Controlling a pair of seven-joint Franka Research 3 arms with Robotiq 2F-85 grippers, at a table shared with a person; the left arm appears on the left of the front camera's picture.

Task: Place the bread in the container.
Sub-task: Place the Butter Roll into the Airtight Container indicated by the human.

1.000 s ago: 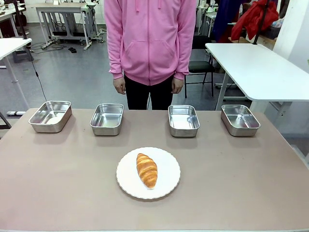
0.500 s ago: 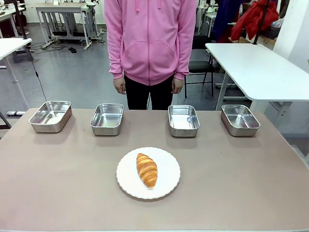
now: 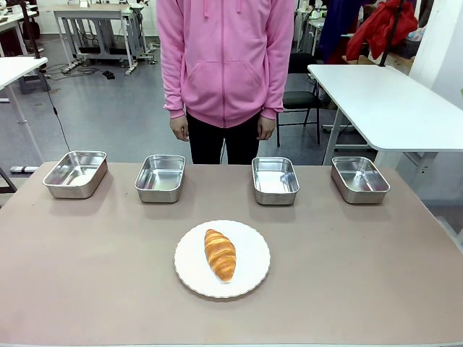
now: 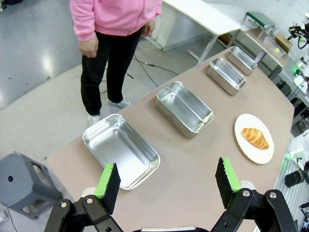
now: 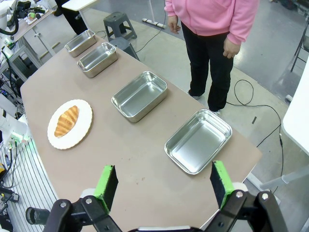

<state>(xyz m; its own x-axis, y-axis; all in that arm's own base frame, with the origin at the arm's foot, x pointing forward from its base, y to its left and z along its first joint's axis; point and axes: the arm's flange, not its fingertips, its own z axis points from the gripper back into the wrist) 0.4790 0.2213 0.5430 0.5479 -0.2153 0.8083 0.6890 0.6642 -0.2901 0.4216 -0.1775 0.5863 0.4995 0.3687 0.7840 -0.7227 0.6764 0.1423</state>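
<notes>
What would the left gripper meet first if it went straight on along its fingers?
Probably the bare table, close beside the nearest steel pan; depth is unclear, so the open left gripper might clip that pan's rim instead.

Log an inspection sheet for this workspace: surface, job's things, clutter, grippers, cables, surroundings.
Surface: brown table, bare apart from the job's things.
Job's things: croissant lying on a white plate near the middle; four steel pans in a row along the far edge, all empty.
Clutter: nothing seen.
Grippers: left gripper open, holding nothing; right gripper open, holding nothing; both above the table ends.
Cables: black cable on the floor beyond the table.
Surroundings: person in a pink hoodie standing at the far side, arms down; white table; grey stool.
</notes>
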